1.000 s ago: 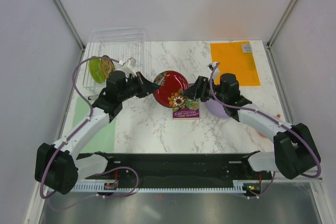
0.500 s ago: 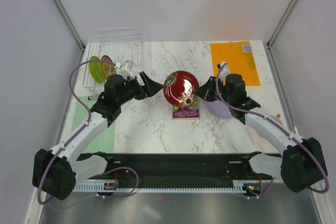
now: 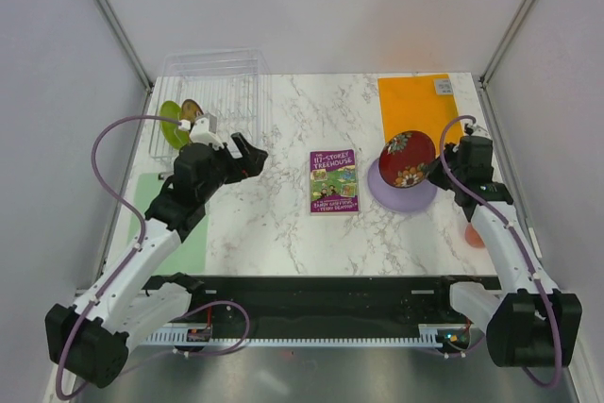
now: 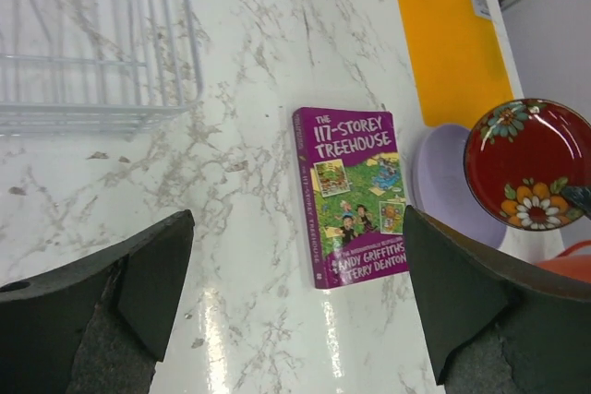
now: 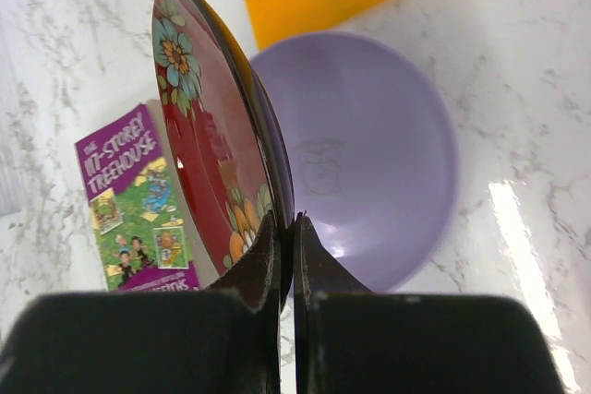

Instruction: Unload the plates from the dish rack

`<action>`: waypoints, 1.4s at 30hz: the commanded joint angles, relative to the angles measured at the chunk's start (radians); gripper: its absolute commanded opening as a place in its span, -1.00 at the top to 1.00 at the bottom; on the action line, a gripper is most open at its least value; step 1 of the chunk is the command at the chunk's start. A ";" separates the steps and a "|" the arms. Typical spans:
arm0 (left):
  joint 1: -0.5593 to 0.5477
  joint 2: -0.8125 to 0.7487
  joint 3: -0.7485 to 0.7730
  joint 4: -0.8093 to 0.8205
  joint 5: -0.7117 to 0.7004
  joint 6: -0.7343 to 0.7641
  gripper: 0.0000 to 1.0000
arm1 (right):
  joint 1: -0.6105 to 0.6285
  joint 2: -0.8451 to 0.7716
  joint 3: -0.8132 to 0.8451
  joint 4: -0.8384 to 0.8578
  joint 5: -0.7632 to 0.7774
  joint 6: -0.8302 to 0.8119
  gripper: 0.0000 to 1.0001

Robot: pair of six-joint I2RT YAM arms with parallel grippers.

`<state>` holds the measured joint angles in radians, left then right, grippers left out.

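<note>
Rim of the dark red plate point(image 5: 208, 149) is pinched tight in the right gripper point(image 5: 286, 228), the plate tilted on edge just above the lavender plate point(image 5: 379, 163) at right. Level it, centre it, lower gently, then release. Far left, near the dish rack point(image 3: 212, 77), the left gripper point(image 3: 250, 152) gapes empty.

A white marbled worktop point(image 3: 274, 224) sits enclosed by plain pale walls point(image 3: 311, 7) and slanting metal corner posts point(image 3: 109, 16); overhead light glares off it.
</note>
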<state>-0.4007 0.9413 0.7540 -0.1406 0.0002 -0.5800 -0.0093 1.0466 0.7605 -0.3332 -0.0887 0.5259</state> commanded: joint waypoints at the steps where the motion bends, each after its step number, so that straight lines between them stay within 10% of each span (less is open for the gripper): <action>1: -0.003 -0.059 0.008 -0.068 -0.170 0.120 -1.00 | -0.037 -0.014 -0.010 0.017 0.046 0.019 1.00; 21: -0.001 -0.102 -0.030 -0.099 -0.227 0.118 -1.00 | -0.113 0.170 -0.158 0.230 -0.229 0.097 0.85; 26: -0.001 -0.093 -0.031 -0.099 -0.224 0.118 -1.00 | -0.115 0.179 -0.156 0.233 -0.243 0.082 -0.44; 42: 0.065 0.068 0.100 -0.100 -0.379 0.242 -0.99 | -0.113 0.070 -0.032 0.060 -0.123 -0.063 -0.75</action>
<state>-0.3775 0.9543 0.7490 -0.2615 -0.2878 -0.4377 -0.1211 1.1534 0.6685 -0.2314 -0.2474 0.5133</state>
